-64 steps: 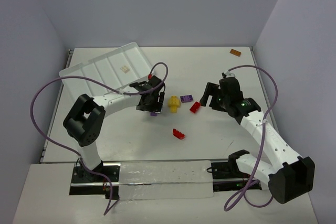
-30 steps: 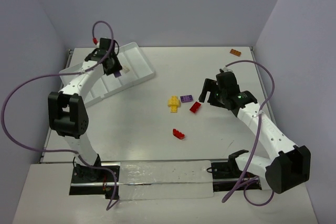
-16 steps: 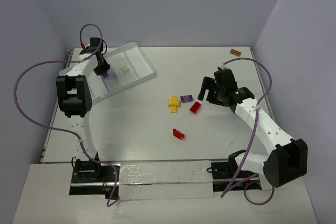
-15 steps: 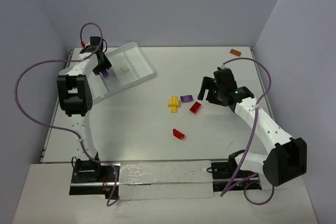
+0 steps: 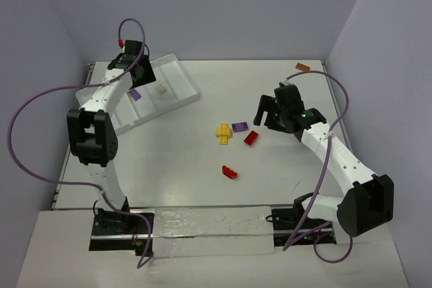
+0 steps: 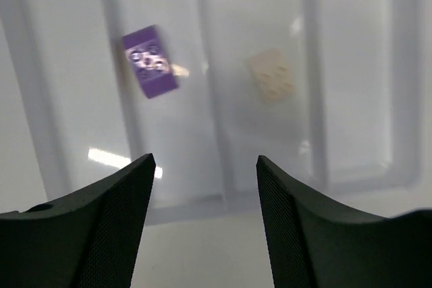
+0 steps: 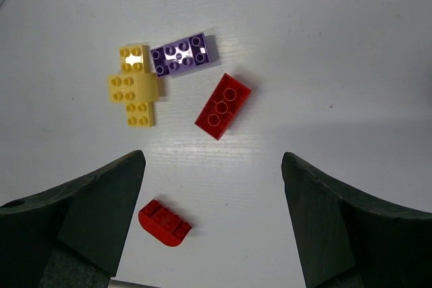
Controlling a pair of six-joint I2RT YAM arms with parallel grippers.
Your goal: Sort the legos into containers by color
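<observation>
Change shows mostly on the left. The left claw [image 5: 134, 65] pinched a purple brick [image 6: 150, 61] half a second ago, low over the tray [image 5: 179, 72]. Now that claw stands spread with nothing between its fingers [image 6: 108, 227], raised above the tray's far side. The purple brick lies loose and slightly askew on the floor of one compartment. A beige brick [image 6: 271, 75] lies in the neighbouring compartment, one divider away, where it lay in the earlier pictures. In the overhead view the purple brick sits to the left of the beige one, both inside the tray's rim.

The right claw [image 5: 266, 118] has barely shifted. It hangs spread wide and holds nothing above the loose cluster on the worktop [image 5: 202, 187]. Under it lie a yellow brick [image 7: 133, 85] and a second purple brick [image 7: 181, 54], touching at a corner. A red brick [image 7: 223, 106] lies just beside them. A rounded red piece [image 7: 165, 222] lies apart, nearer the arm bases. An orange brick [image 5: 302, 67] rests at the far right corner, well away from both claws. None of these five has moved.
</observation>
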